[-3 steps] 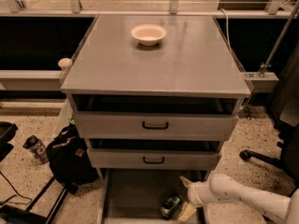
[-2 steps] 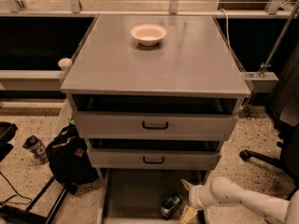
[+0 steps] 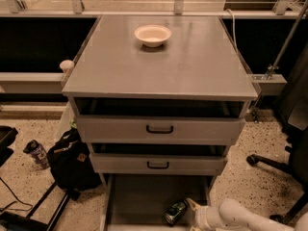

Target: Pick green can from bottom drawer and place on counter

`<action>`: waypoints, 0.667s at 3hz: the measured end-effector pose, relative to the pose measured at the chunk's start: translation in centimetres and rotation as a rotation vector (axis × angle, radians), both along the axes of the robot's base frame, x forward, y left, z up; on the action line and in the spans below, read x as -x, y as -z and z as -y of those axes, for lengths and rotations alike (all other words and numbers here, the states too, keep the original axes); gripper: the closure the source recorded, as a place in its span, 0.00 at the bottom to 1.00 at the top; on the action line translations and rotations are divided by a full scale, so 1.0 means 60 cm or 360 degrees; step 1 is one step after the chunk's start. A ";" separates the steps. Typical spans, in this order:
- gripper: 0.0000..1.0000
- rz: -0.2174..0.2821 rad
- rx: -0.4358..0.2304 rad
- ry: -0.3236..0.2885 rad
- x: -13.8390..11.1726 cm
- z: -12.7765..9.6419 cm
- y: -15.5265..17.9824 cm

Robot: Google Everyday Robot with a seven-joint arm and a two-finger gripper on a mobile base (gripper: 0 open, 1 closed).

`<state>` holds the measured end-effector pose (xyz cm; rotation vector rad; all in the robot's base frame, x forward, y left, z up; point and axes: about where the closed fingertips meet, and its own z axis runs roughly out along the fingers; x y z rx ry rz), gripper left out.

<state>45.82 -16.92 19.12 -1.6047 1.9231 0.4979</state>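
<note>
The green can [image 3: 175, 211] lay on its side in the open bottom drawer [image 3: 139, 201], towards the right. The gripper [image 3: 192, 215] sat just right of it, spread and empty. A sound grasp needed the can's body centred before closing, then a clear lift to the table [image 3: 192, 66].

Hand [image 3: 192, 215] between green can [image 3: 175, 212], drawer wall [image 3: 207, 189]

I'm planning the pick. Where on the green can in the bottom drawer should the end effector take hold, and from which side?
Grip the green can across its middle, coming from the view's right, where the open end effector hovers low over the bottom drawer. The can lies on its side, so its curved wall is probably easiest to clamp.
</note>
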 end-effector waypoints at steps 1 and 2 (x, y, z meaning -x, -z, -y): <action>0.00 0.0021 -0.0049 0.0006 -0.022 -0.014 0.021; 0.00 0.0021 -0.0049 0.0006 -0.022 -0.014 0.021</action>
